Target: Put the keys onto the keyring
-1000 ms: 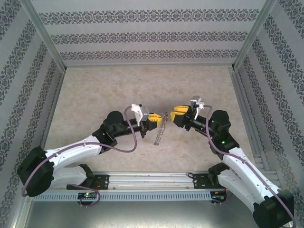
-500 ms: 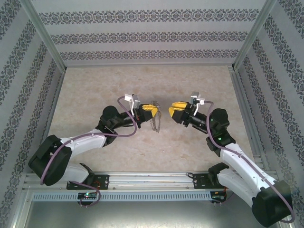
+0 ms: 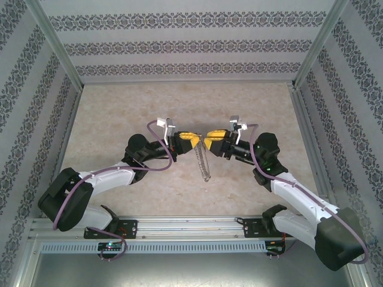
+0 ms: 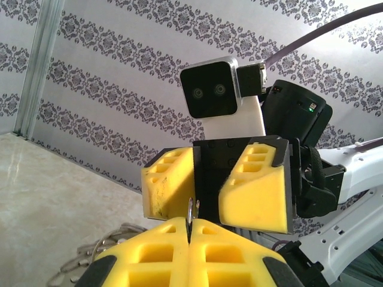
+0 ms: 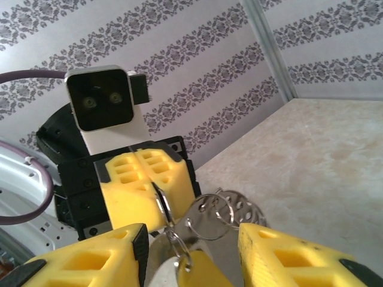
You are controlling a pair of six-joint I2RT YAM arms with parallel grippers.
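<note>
Over the middle of the counter (image 3: pixel 119 107), the left gripper (image 3: pixel 194 139) pinches the keyring (image 3: pixel 202 162), which dangles beneath it. The right gripper (image 3: pixel 209 141), jaws partly open, faces it just beside the ring.

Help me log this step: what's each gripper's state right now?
Left gripper: closed on the keyring.
Right gripper: open.
</note>
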